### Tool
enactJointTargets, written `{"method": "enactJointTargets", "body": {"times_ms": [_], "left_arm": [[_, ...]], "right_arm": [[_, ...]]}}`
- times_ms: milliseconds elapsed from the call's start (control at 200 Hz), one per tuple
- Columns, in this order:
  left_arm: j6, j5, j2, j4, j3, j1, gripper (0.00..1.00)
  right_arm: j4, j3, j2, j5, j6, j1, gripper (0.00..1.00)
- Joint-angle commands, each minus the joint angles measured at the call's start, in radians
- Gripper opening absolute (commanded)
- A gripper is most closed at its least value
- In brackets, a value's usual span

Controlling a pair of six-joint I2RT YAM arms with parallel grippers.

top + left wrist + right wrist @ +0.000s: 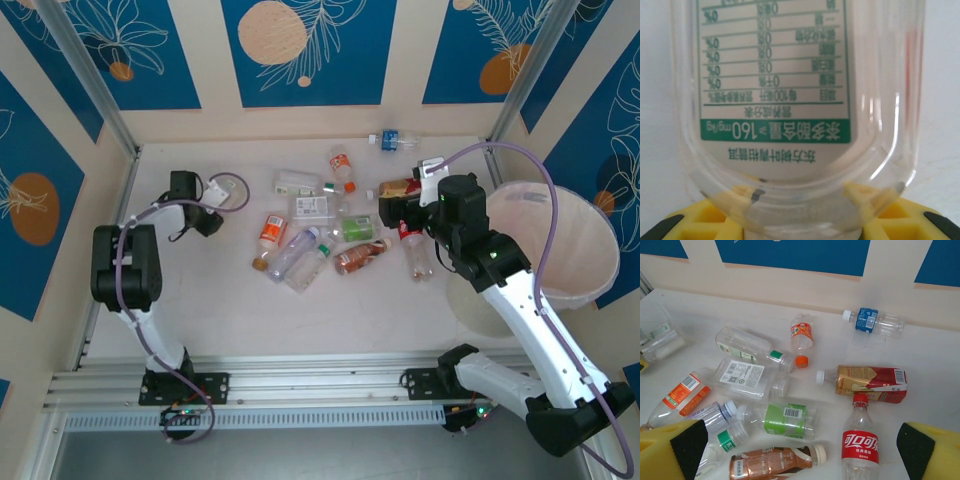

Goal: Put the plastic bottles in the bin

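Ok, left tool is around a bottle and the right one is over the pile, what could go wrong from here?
1. The clear green-label bottle sits between the fingers of the left tool near one end; grip firmness isn't visible, so it may slip when lifted.
2. The bin stands far right, beyond the right arm; carrying across risks a collision.
3. The open right tool hovers over the red-and-gold bottle, the cola bottle close beside; a finger may knock it.

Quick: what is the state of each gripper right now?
Left gripper: closed on a clear bottle.
Right gripper: open, holding nothing.
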Motion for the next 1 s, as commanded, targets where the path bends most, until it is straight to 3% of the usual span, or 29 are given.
{"method": "enactJointTargets", "body": {"times_ms": [0,390,500,690,995], "left_arm": [[-0.158,0.094,-0.147,0.127,-0.045,-0.027,0.00],[-0.743,0.313,-0.412,0.313,-0.219,-0.057,0.00],[-0.870,0.293,-0.455,0.426,-0.307,-0.094,0.00],[-0.927,0.324,-0.488,0.475,-0.349,-0.198,0.00],[-0.823,0.186,-0.568,0.402,-0.348,-0.529,0.00]], "right_arm": [[0.048,-0.029,-0.014,-0.027,0.038,-0.006,0.99],[0.115,-0.093,-0.013,-0.032,0.151,-0.014,0.99],[0.151,-0.119,-0.016,-0.030,0.193,-0.019,0.99],[0.224,-0.154,-0.009,-0.172,0.307,-0.028,0.99],[0.165,-0.123,0.049,-0.274,0.586,-0.025,0.99]]}}
